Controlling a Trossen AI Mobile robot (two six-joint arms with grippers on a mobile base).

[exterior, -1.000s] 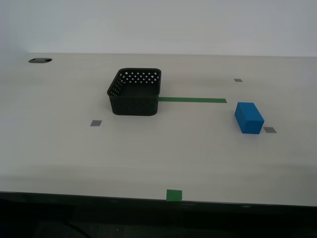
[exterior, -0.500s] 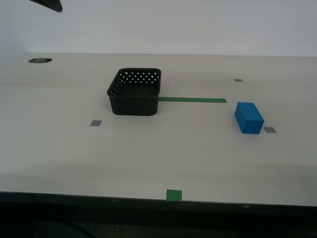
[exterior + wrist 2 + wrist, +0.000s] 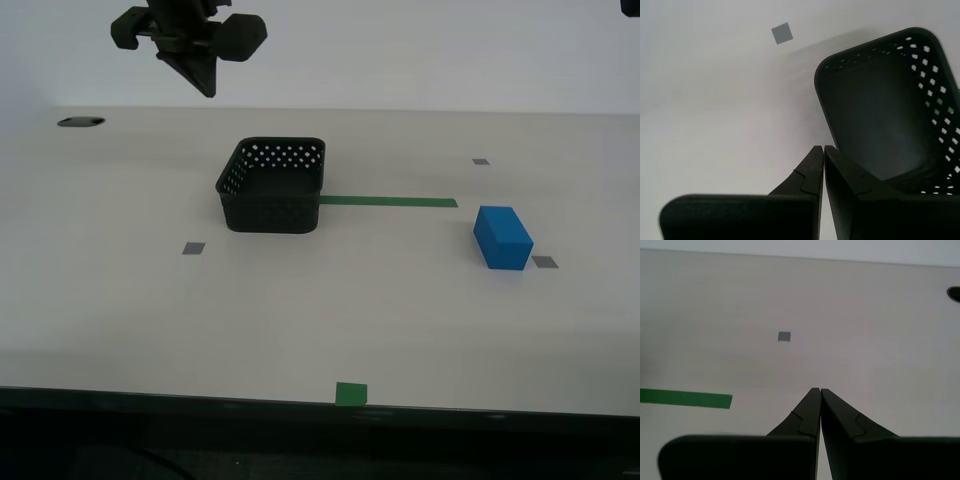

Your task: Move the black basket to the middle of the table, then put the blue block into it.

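Note:
The black basket (image 3: 272,188) stands empty on the table (image 3: 320,310), left of the middle, at the end of a green tape strip (image 3: 388,201). It also shows in the second wrist view (image 3: 885,110). The blue block (image 3: 502,237) lies on the table at the exterior view's right, apart from the basket. My second gripper (image 3: 207,88) hangs high above the table, behind and left of the basket, shut and empty (image 3: 820,148). My first gripper (image 3: 819,390) is shut and empty above bare table near the tape's end (image 3: 685,398); only a dark bit of it (image 3: 632,6) shows in the exterior view.
Small grey square marks (image 3: 194,248) (image 3: 481,161) (image 3: 544,262) and a green square (image 3: 351,393) lie flat on the tabletop. A dark hole (image 3: 80,122) sits at the far left corner. The table's front edge runs along the bottom of the exterior view.
My second arm has come down into the exterior view at the top left, shut. A dark bit of the first arm has appeared at the top right corner. Basket and block have not moved.

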